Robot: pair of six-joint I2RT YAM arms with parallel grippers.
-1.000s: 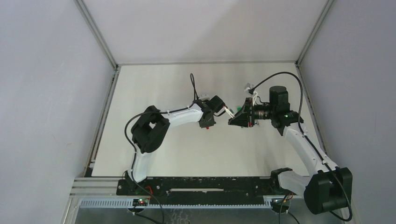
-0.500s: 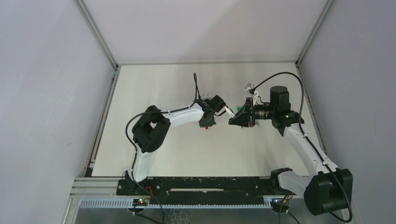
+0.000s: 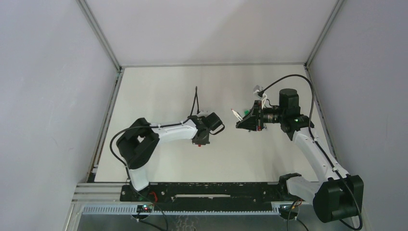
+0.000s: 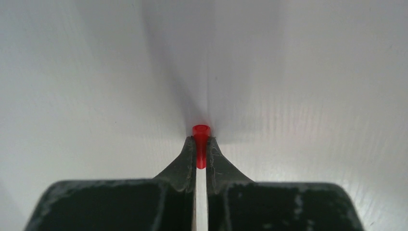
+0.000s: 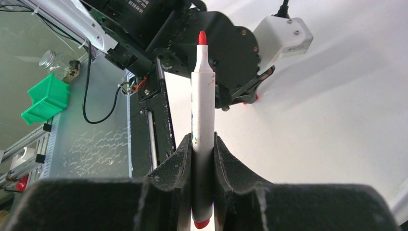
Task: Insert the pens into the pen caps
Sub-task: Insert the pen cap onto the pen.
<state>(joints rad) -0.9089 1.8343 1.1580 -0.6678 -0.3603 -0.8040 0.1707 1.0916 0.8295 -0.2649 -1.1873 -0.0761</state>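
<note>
Two pincers, both loaded. L pincer (image 4: 201, 143) is clamped shut on a tiny red plastic cap (image 4: 201, 131), whose end pokes past the fingertips, above the white tabletop (image 3: 163, 91). R pincer (image 5: 202, 144) grips a slim white-barrelled marker pen (image 5: 202, 96) w/ red tip at mid-barrel. Tip aims left at the L pincer, w/ a gap between them, mid-tabletop.

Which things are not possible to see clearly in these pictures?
- Left wrist: lower part of the red cap is hidden between the fingers of the left gripper.
- Right wrist: the pen is shadowed low down, inside the right gripper.
- Top external: the cap is too small to recognise.
</note>
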